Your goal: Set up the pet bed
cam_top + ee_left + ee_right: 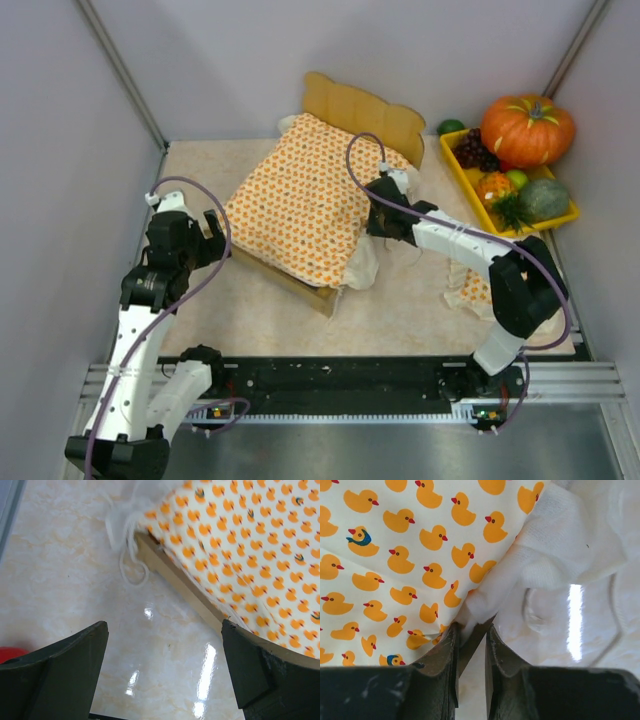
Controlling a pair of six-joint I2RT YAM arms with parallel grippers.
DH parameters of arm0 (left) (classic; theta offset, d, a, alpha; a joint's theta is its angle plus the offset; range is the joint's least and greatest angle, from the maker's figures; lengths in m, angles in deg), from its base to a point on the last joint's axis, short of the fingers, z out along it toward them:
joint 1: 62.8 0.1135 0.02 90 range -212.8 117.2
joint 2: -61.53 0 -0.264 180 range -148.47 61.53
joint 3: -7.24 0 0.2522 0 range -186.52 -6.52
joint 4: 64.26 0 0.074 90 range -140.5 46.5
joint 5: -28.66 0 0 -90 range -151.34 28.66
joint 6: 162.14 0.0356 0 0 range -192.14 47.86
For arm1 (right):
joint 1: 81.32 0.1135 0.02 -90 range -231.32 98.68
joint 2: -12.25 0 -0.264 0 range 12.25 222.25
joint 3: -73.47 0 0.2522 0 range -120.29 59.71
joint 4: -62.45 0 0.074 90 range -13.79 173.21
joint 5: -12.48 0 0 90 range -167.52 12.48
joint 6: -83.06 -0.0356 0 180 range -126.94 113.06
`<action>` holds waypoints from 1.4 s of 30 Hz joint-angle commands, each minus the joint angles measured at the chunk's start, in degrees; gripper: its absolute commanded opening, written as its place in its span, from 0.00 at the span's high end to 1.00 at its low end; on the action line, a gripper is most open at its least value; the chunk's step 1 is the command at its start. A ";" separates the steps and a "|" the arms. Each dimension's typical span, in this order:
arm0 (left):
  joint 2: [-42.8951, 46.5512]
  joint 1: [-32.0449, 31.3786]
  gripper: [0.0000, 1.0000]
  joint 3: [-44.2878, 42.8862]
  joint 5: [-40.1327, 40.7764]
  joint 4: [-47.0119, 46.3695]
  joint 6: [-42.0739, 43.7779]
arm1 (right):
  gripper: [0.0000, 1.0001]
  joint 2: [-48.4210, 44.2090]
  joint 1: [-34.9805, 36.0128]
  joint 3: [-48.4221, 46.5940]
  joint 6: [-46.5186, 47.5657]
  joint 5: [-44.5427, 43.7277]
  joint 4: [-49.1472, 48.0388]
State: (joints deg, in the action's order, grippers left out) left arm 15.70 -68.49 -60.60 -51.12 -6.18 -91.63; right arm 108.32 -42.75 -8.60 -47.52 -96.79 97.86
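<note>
Now right arm (pixel 450 235) stretched to bedspread (pixel 300 205) edge, jaws pinching ruffle; left jaws wide apart.

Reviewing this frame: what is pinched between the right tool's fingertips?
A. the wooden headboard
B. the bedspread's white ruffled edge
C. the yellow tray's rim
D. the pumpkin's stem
B: the right wrist view shows the right tool nearly closed, with the white ruffle of the duck-print bedspread caught at its fingertips.
</note>
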 commanded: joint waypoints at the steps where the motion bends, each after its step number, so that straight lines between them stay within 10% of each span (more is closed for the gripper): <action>1: 1.26 0.33 0.01 -3.31 2.08 0.59 1.38 | 1.00 -4.31 -7.16 0.29 31.13 9.22 -3.54; 10: 0.47 0.42 0.01 -4.45 1.12 -0.10 1.56 | 1.00 -2.38 -17.65 -4.54 54.95 30.85 -3.11; 24: 0.47 0.42 0.01 -2.87 -0.90 -0.99 1.91 | 1.00 1.66 -18.35 -10.70 92.38 36.47 -0.29; 41: 0.65 0.42 0.01 -2.78 -2.13 -1.34 0.77 | 1.00 18.62 -17.30 -34.08 97.54 36.76 -3.98; 42: 0.73 0.42 0.01 -2.78 -2.22 -1.34 0.33 | 0.86 18.45 -17.04 -34.17 94.83 35.97 -5.90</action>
State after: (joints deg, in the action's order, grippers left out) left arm 15.90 -68.45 -62.79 -52.43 -5.44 -90.21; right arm 128.63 -61.39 -36.14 46.46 -62.47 101.95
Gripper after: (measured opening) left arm 0.989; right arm 0.162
